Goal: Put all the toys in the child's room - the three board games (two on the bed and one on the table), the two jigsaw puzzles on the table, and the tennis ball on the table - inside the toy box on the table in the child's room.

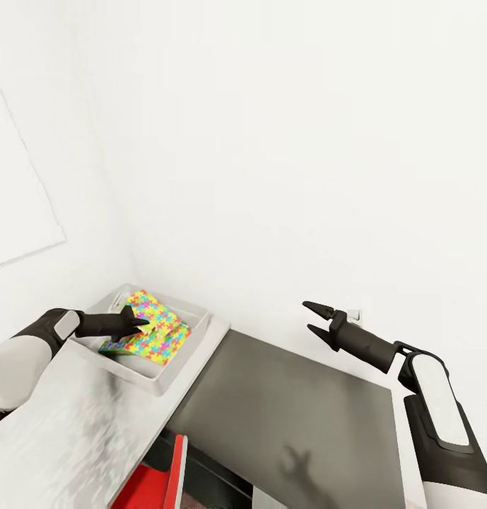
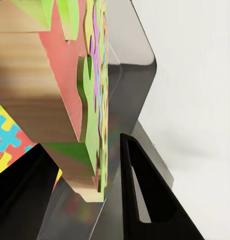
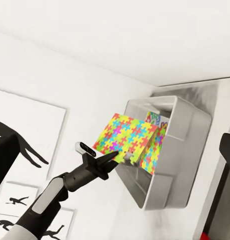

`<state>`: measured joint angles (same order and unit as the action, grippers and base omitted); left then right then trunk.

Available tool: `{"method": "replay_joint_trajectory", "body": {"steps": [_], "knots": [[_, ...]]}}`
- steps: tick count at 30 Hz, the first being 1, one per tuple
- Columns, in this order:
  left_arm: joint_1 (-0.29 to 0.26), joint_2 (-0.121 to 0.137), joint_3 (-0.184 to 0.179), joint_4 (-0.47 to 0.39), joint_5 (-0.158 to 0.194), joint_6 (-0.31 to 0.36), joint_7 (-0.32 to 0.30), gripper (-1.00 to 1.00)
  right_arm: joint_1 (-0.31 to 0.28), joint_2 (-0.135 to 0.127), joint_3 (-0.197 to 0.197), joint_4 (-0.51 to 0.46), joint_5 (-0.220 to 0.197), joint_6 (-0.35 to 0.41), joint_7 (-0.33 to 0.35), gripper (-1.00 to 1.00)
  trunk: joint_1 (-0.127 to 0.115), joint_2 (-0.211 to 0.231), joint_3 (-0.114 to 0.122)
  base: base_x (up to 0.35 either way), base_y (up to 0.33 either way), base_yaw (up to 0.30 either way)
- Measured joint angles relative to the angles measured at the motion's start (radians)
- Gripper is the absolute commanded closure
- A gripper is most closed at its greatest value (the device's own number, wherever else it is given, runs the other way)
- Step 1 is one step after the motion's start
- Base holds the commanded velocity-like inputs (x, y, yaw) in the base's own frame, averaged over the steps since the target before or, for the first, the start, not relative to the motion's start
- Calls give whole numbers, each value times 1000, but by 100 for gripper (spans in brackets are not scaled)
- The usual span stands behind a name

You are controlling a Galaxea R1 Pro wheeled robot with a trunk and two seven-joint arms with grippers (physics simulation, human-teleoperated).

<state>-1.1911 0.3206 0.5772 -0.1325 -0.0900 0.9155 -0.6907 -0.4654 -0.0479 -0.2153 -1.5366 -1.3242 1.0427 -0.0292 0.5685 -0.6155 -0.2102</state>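
Observation:
The light grey toy box point(image 1: 195, 332) stands at the table's point(image 1: 73, 424) far left corner against the wall. Two jigsaw puzzles point(image 1: 158, 331) lie tilted inside it, over a printed board game point(image 3: 155, 119) at the box's far side. My left gripper point(image 1: 137, 324) reaches into the box, open, its fingers point(image 2: 145, 200) standing either side of one puzzle's edge point(image 2: 92, 150) with a small gap. My right gripper point(image 1: 315, 317) hovers open and empty over the dark lower side section point(image 1: 292, 410). The tennis ball and the bed are out of view.
White walls close in behind and to the left of the box. A red object point(image 1: 165, 481) sits below the table's front edge. My small wrist camera point(image 1: 353, 313) is behind the right gripper. Black silhouette pictures point(image 3: 14, 150) hang on the left wall.

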Motion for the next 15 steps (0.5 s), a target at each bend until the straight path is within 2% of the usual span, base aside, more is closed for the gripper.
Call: {"method": "replay_joint_trajectory", "body": {"steps": [3, 4, 15], "knots": [[0, 0, 4, 0, 0, -1, 0, 100, 0, 0, 0, 0, -1, 0, 0, -100, 0, 0, -1, 0, 0, 0], [0, 0, 5, 0, 0, -2, 0, -100, 0, 0, 0, 0, -1, 0, 0, -100, 0, 0, -1, 0, 0, 0], [0, 3, 4, 0, 0, -1, -7, -100, 0, 0, 0, 0, -1, 0, 0, -100, 0, 0, -1, 0, 0, 0]]}}
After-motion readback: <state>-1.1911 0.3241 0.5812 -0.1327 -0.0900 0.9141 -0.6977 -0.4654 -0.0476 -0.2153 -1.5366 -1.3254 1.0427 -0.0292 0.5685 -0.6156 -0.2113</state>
